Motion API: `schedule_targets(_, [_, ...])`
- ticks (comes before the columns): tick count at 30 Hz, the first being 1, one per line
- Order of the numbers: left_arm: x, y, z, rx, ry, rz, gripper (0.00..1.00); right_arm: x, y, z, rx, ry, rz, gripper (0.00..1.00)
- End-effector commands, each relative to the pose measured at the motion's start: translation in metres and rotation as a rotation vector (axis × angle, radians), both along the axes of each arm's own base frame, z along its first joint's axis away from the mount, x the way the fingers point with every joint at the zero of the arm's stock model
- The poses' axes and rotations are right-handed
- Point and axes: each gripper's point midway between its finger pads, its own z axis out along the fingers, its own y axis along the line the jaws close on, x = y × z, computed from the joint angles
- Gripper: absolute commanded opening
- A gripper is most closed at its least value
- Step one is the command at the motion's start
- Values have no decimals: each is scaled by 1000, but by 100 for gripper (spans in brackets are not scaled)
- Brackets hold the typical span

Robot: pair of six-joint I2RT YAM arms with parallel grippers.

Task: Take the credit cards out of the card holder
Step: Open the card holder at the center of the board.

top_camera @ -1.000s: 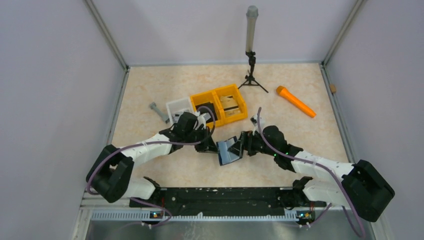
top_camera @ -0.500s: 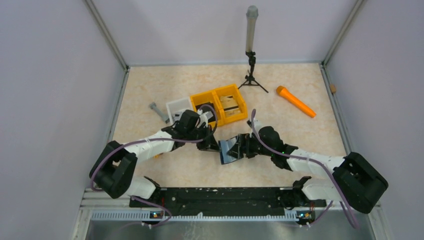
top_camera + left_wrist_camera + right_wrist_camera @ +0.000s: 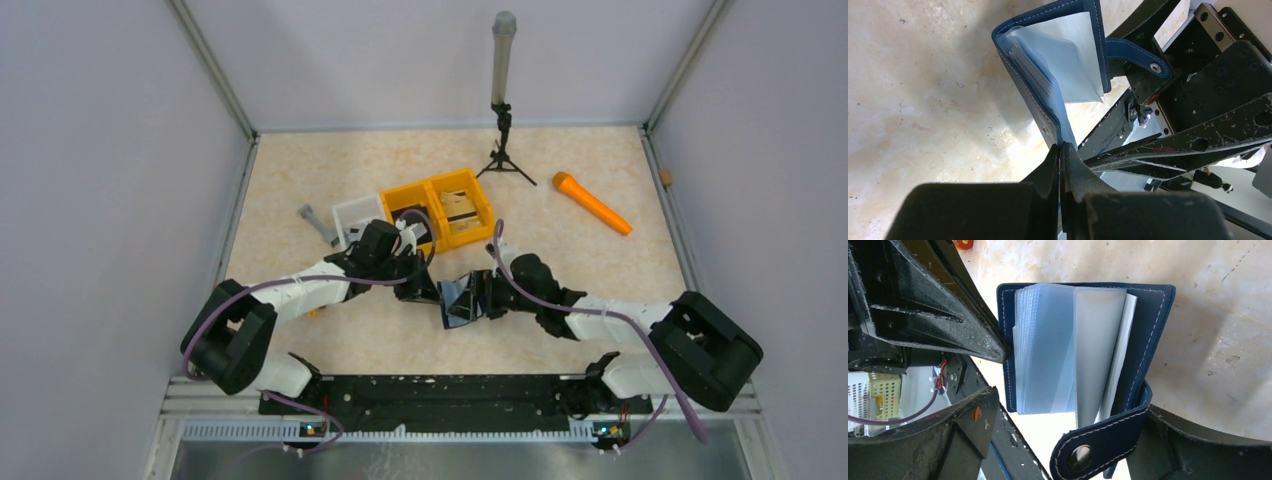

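Left claw [image 3: 1060, 152]: pinched fully shut on the edge of one navy cover of the card holder [image 3: 1148, 335]. It holds the holder opened like a book mid-desk [image 3: 300, 170], on the near side of the yellow bin [image 3: 472, 238]. Can't tell whether the holder's lower edge touches the desk or hangs clear.

Holder: covers splayed, pale sleeves [image 3: 1048, 345] fanned out, snap strap [image 3: 1098, 445] hanging off the free cover. No credit cards readable in any view. The sleeves look translucent and blank, so whatever's inside is hidden. I see no card out on the desk, so I'd call extraction not started.

Right claw [image 3: 491, 294]: jaws spread wide, gripping nothing. It sits close against the holder from the right, facing the left claw with the holder between the two. In the right wrist view the sleeve stack lies dead ahead between its fingers, and the strap is close to one of them.

What your next move turns on:
- The holder's long axis looks to run across the right claw's line of reach, with the sleeves fanned across it and facing that claw.
- Both claws are at the holder, but only the right is free, so it pulls and the left anchors.
- You'll likely need to narrow the jaws onto one card edge or you'll grab the whole stack.
- The strap could snag.
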Motion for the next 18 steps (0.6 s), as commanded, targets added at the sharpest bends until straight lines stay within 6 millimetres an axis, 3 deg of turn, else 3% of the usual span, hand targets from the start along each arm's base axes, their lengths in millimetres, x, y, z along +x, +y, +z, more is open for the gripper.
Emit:
schedule_targets(1, [9,-9,17,-56,-51,-13,0,9,11,13,5,-46,3,85])
schedule_targets(7, [7,-9,19,-64,-49,-22,0,10,11,3,-85,-59,9,84])
schedule_targets(12, [9,-7,18,-44,-69,-24,0,17,-1,-6,-193,-70,-33,71])
schedule_targets(18, [10,4,7,43,-77,-10,0,16,-15,-6,-219,-83,-72,71])
